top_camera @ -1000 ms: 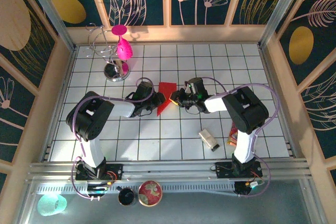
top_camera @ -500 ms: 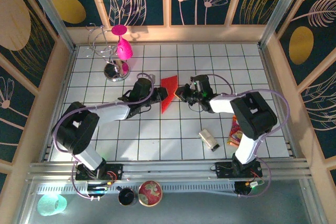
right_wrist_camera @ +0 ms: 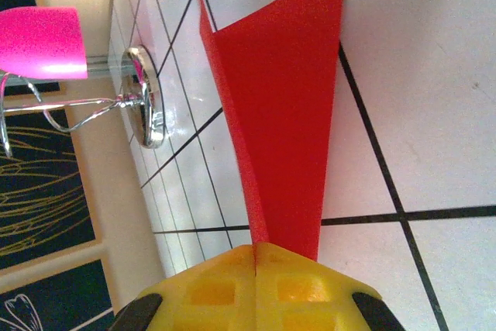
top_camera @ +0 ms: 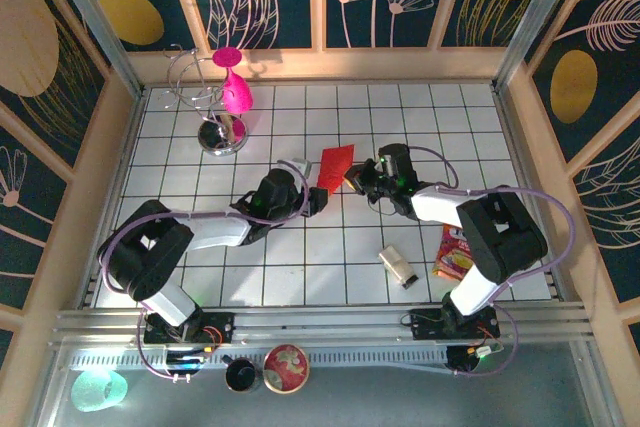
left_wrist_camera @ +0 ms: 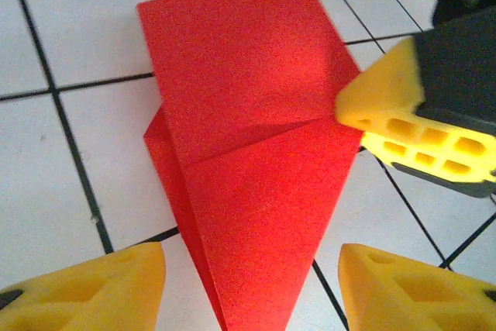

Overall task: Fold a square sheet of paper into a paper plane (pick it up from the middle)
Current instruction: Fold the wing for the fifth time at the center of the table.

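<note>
Your right pincer (right_wrist_camera: 256, 257) is clamping the paper (left_wrist_camera: 248, 153) by its side edge at the cross crease, so the folded sheet is stretching straight ahead of those pads. Your left pincer (left_wrist_camera: 249, 277) is standing wide. The paper's pointed nose is lying untouched between its fingers, long axis running directly away from it.

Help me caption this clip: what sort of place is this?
Likely a purpose-built robot test enclosure, not a home: white tiled floor, leaf-patterned wall panels, aluminium rail along the near edge.
</note>
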`<act>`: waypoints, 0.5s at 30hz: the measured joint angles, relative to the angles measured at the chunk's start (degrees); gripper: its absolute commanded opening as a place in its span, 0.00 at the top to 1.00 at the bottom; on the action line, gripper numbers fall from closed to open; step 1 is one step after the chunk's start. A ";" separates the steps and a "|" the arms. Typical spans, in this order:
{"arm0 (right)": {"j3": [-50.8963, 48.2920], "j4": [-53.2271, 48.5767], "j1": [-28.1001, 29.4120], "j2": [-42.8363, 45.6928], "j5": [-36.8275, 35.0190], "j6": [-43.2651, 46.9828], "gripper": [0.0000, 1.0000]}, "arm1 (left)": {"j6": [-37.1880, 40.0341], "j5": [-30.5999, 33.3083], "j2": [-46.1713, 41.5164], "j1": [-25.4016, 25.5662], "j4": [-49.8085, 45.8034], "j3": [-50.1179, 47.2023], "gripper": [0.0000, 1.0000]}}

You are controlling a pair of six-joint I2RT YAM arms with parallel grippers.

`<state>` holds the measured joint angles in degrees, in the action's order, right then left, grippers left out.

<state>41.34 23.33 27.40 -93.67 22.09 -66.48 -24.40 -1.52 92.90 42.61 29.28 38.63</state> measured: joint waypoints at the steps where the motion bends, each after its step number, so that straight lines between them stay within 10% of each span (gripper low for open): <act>1: 0.00 -0.46 0.00 -0.02 0.00 -0.35 1.00 | 1.36 0.44 0.15 0.55 0.72 0.04 0.39; 15: 0.70 -1.31 0.00 -1.18 2.05 -3.17 1.00 | 16.81 6.16 7.72 4.79 1.81 3.80 0.39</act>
<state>42.04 22.02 27.40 -94.85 24.14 -69.65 -7.60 4.64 100.62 47.40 31.09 42.44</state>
